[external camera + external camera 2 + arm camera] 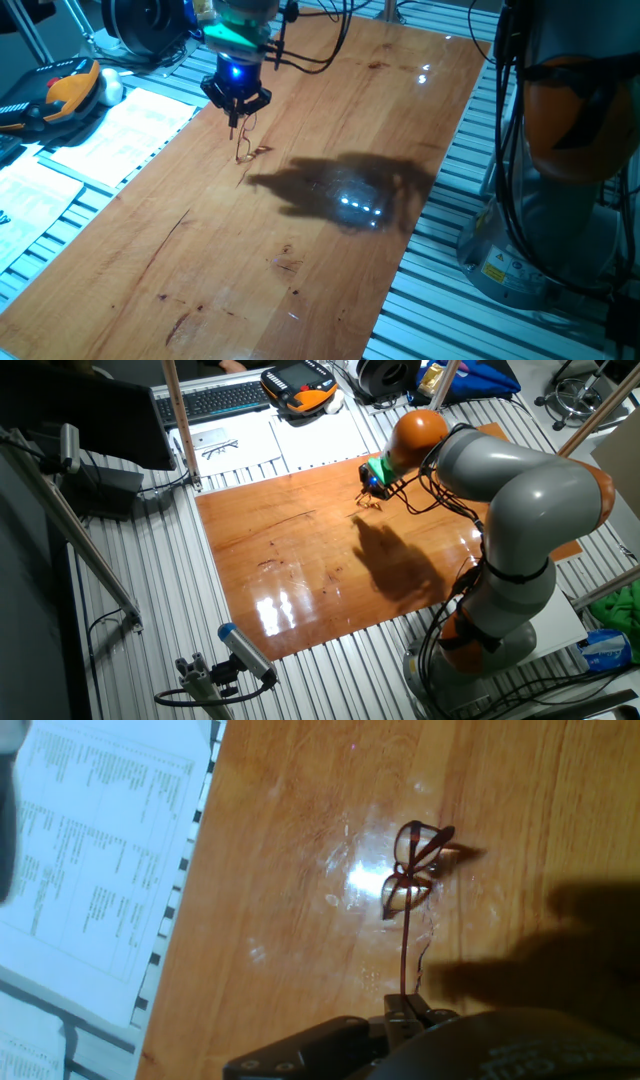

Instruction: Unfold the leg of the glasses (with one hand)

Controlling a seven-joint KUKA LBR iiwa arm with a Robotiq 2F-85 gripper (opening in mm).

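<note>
The glasses (410, 870) are thin reddish-brown wire spectacles hanging from my gripper over the wooden table (300, 950). One leg stretches straight from the frame back to my gripper (407, 1010). The gripper's fingers are closed around the end of that leg. In one fixed view the black gripper (237, 103), with its blue light, hangs just above the glasses (252, 152) at the table's far left. In the other fixed view the gripper (371, 487) is right over the glasses (368, 502) near the table's far edge. The second leg looks folded across the lenses.
Printed sheets (110, 130) lie left of the table on the slatted bench. An orange and black handheld unit (60, 92) lies beyond them. A keyboard (215, 398) and another pair of glasses (220, 448) lie behind the table. The arm's base (560, 160) stands at the right.
</note>
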